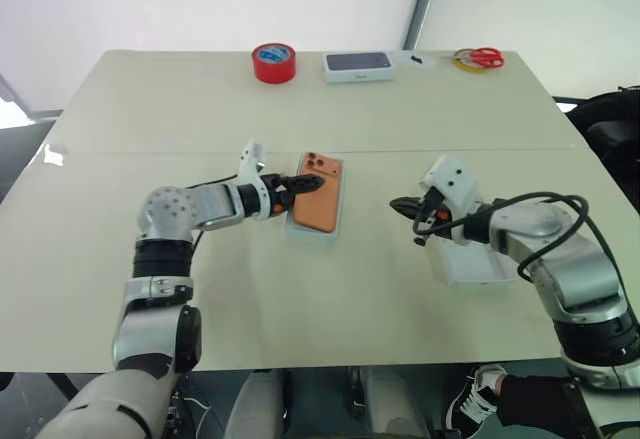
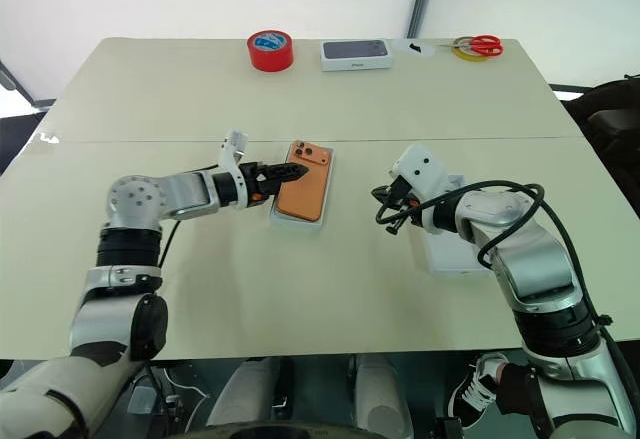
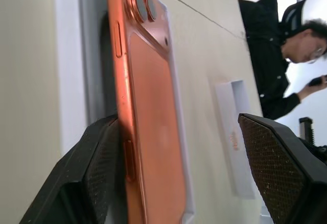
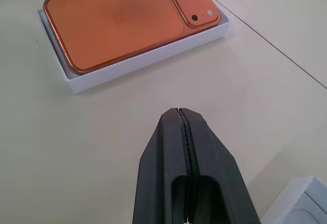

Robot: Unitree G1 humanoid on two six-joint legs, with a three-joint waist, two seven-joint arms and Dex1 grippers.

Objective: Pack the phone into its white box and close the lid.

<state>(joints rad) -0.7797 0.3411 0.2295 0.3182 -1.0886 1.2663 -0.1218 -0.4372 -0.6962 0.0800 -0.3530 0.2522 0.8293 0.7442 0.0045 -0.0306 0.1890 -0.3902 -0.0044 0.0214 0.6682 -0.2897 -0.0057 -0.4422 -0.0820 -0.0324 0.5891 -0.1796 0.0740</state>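
The orange phone (image 1: 320, 205) lies back up, camera cluster at the far end, inside the white box (image 4: 134, 67) at the table's middle. My left gripper (image 1: 306, 185) reaches in from the left over the phone's near-left edge and is open. One of its fingers (image 3: 97, 173) rests against the phone's long side, and the other stands well off above the phone's back. My right gripper (image 4: 184, 147) is shut on nothing, hovering to the right of the box and pointing at it. The lid (image 1: 470, 265) lies open side up under my right forearm.
Along the far edge stand a red tape roll (image 1: 273, 62), a white box with a dark top (image 1: 358, 65), and red scissors (image 1: 485, 57) by a yellow tape ring (image 1: 467, 61). A person in dark clothes (image 3: 286, 55) sits beyond the table's right side.
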